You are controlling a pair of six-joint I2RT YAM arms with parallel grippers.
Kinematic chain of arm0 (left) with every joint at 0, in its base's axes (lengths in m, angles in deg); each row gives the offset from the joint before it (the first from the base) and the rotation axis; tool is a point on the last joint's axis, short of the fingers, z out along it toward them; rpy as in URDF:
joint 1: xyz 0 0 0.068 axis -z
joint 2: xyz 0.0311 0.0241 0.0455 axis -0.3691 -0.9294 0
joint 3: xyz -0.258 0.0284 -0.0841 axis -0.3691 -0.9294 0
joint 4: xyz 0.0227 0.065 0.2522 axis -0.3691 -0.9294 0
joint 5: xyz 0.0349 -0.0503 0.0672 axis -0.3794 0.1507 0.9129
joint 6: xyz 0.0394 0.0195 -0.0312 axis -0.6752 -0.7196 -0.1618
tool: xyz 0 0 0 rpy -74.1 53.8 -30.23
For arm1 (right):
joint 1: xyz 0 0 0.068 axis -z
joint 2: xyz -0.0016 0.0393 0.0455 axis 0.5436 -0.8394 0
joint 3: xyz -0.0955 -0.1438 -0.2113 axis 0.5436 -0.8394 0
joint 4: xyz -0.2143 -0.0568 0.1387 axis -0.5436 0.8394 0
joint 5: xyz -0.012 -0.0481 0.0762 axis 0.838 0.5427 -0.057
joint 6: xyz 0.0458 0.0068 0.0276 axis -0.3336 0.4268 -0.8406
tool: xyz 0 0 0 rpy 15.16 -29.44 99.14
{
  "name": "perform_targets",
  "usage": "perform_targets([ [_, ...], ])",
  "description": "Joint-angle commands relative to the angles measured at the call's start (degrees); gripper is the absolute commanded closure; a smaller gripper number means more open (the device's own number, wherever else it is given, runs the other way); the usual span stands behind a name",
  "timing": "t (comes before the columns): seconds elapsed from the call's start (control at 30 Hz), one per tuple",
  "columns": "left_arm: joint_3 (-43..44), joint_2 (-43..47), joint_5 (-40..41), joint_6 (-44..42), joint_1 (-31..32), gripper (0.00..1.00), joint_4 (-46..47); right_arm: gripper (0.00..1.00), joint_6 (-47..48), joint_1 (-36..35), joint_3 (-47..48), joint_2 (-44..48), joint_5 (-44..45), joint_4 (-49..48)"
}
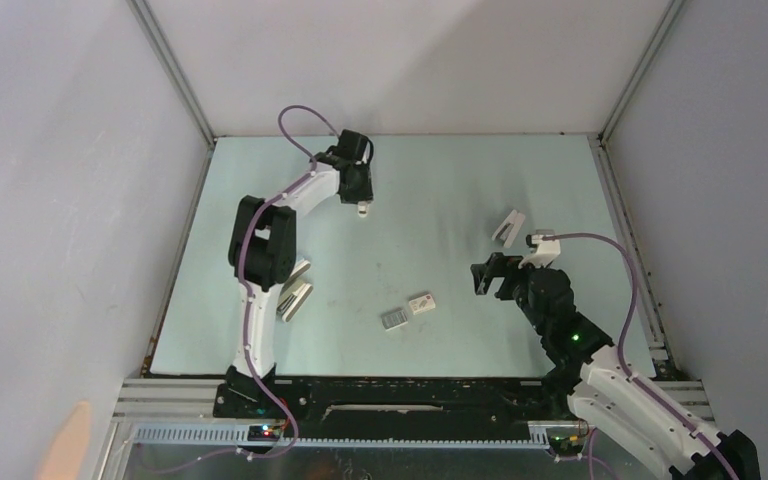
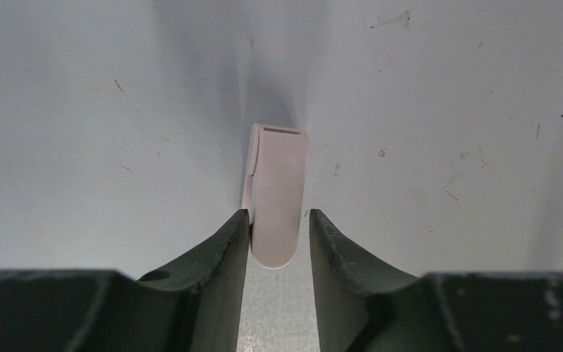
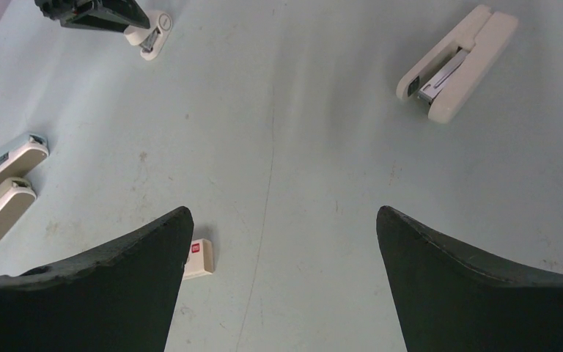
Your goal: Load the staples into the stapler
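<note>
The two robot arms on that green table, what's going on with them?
The left claw straddles a short white piece at the far side, not quite clamped on it. The right claw hangs wide open over the right half, holding nothing. The stapler lies open just beyond it, and the staples sit untouched on the table.

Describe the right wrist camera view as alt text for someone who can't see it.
The right gripper, fingers wide apart, hangs over a pale green table. An opened white stapler lies upper right, a small white box with a red mark peeks out beside one finger, and two silver-and-white bars lie at the left edge.
</note>
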Motion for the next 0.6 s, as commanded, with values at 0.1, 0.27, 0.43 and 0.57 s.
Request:
perform_targets([
  [0.1,-2.0,2.9,1.0,-2.1,1.2,0.74,1.3,0.04,1.7,0.0,0.4,-2.4,-2.4,-4.4],
  [0.27,-6.8,6.7,-0.6,-0.8,2.2,0.84,2.9,0.06,2.2,-0.5,0.3,-4.5,-7.5,-7.0],
  [0.43,-15.1,14.7,1.1,0.5,3.9,0.85,4.3,0.07,2.4,-2.1,1.0,-6.0,-9.3,-8.0],
  [0.57,-22.4,21.2,2.4,1.9,5.8,0.85,3.7,0.08,2.9,-3.4,1.9,-6.4,-9.6,-7.2],
])
